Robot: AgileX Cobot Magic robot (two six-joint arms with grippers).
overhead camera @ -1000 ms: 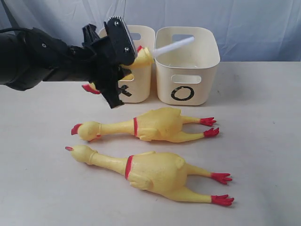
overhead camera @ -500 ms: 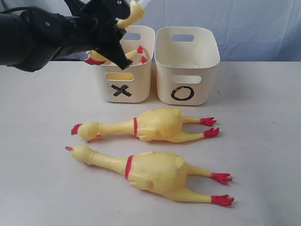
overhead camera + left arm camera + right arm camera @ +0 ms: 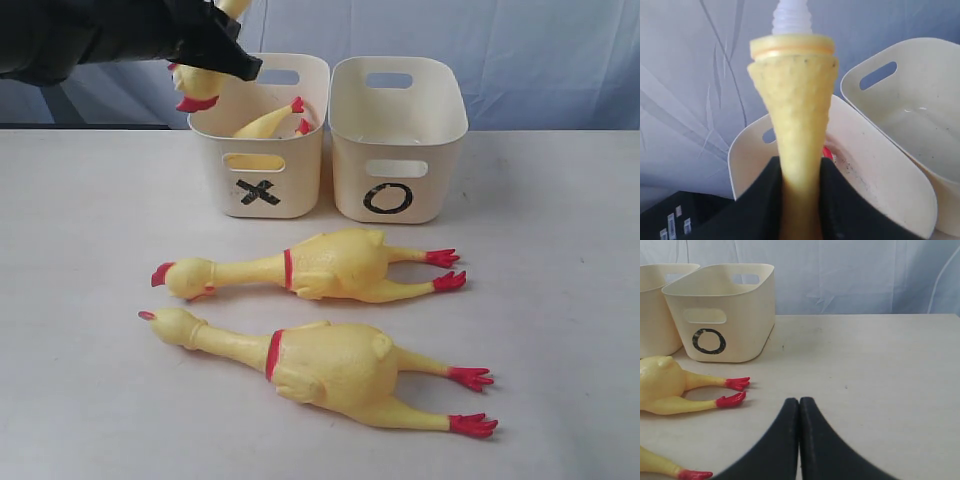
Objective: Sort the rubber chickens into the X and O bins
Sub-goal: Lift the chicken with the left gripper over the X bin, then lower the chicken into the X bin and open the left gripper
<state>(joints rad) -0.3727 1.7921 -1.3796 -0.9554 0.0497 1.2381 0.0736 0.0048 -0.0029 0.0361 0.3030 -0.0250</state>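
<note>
My left gripper point(image 3: 215, 50) hangs above the back left corner of the X bin point(image 3: 262, 190), shut on a small rubber chicken point(image 3: 203, 82) whose red head end dangles at the rim. The left wrist view shows black fingers point(image 3: 757, 200) clamped round its yellow body point(image 3: 797, 115). Another small chicken point(image 3: 268, 121) lies inside the X bin, red feet up. The O bin point(image 3: 398, 195) holds nothing that shows. Two large chickens point(image 3: 325, 262) point(image 3: 325, 362) lie on the table in front. My right gripper point(image 3: 799, 401) is shut, empty, well above the table.
The bins stand side by side at the back of the beige table point(image 3: 560, 260), against a blue-grey cloth backdrop point(image 3: 540, 50). The large chickens' red feet point(image 3: 732, 391) lie near the right gripper, with the O bin point(image 3: 720, 315) beyond them.
My left arm has lifted the small chicken up and back, from in front of the X bin to above its back left rim. The right gripper has not moved.
</note>
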